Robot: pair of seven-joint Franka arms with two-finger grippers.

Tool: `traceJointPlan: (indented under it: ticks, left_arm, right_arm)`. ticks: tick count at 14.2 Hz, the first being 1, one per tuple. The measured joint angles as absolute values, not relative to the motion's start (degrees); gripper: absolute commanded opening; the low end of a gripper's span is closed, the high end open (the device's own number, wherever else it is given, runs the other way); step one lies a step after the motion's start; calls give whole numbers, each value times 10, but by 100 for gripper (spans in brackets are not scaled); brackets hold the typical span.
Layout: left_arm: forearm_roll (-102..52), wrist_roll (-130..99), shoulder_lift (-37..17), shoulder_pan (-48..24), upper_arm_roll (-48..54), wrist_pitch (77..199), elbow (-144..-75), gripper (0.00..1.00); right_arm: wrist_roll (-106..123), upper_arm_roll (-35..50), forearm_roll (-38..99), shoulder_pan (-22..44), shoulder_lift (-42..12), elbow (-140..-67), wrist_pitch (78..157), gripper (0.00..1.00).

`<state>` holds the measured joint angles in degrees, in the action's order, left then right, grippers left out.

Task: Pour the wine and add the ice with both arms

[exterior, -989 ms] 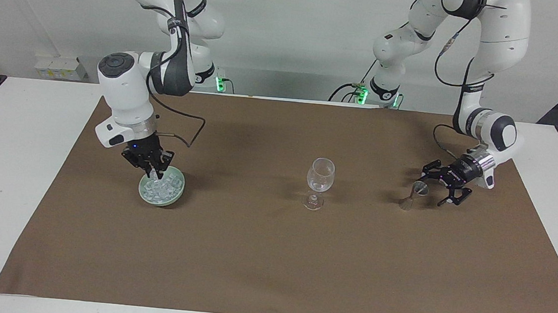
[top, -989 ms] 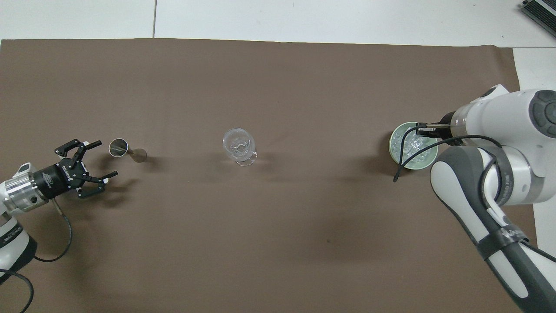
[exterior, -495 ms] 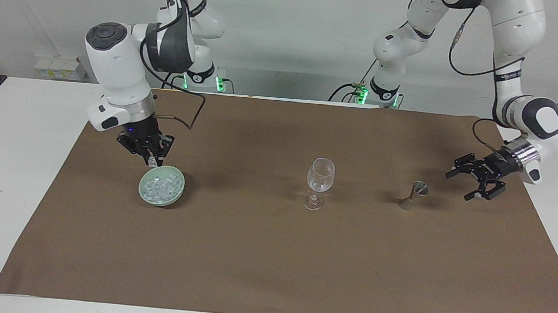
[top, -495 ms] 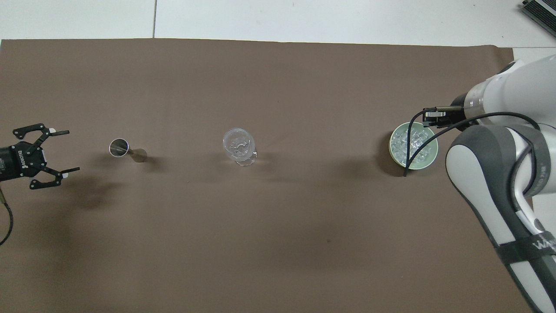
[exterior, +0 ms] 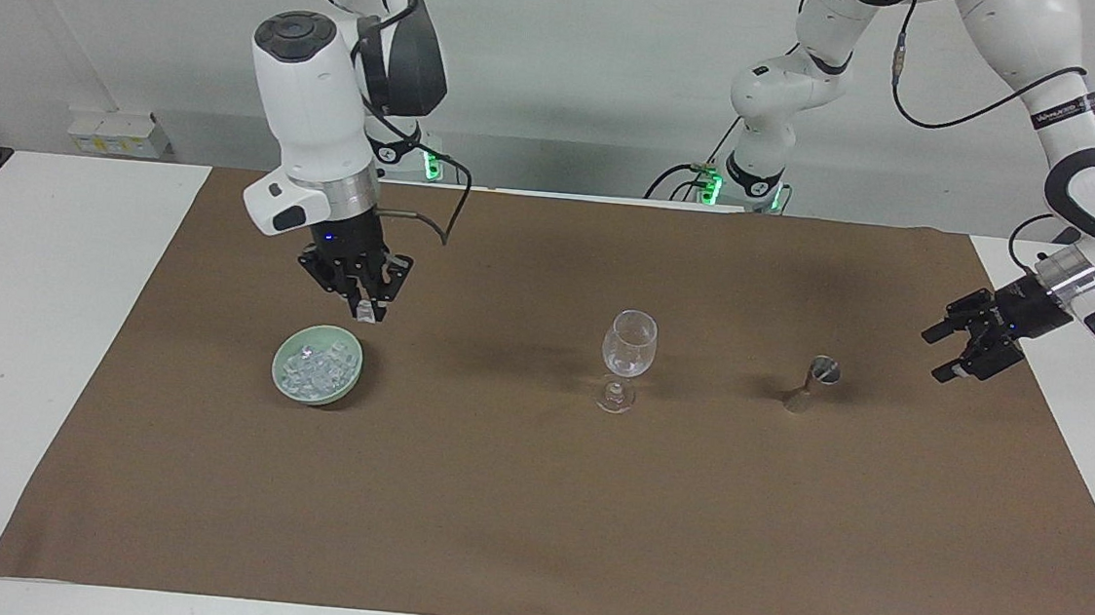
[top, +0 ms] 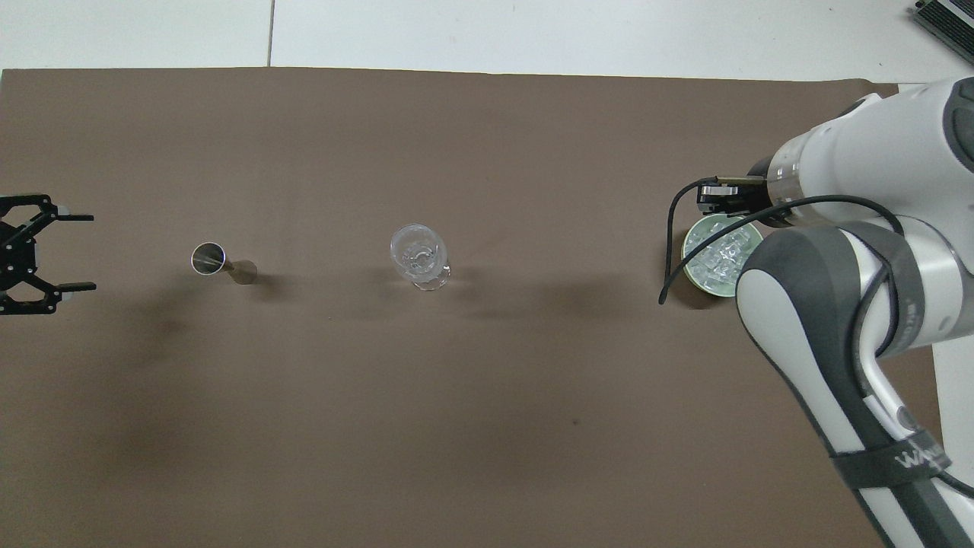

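White table (exterior: 39,307) under a brown mat (exterior: 532,502). Two white arms entering from the robots' end. Right hand (exterior: 366,311) raised over the mat beside the pale green bowl (exterior: 290,383), fingertips pinched together on one ice cube (exterior: 368,313). Left hand (exterior: 962,352) hanging over the mat's edge at the left arm's end, fingers spread wide, empty. Stemmed glass (exterior: 627,358) upright mid-mat, well apart from the bowl. Metal jigger (exterior: 813,385) upright between glass and left hand. Remaining ice (exterior: 318,368) heaped in the bowl, toward the right arm's end.
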<state>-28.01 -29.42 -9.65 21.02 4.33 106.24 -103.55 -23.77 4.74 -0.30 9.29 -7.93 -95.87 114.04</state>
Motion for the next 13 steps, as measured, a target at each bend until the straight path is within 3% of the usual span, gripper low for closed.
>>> traceJointPlan:
  ticks: [6, 13]
  left_arm:
    - [-102, -74, -57, 146, 45, 1061, -1031, 100]
    - [-21, -34, -10, 48, 47, 1046, -1030, 100]
  right_arm:
    - [-397, 51, 18, 193, -110, -888, 1125, 0]
    - [-502, 52, 45, 271, -136, -835, 1118, 0]
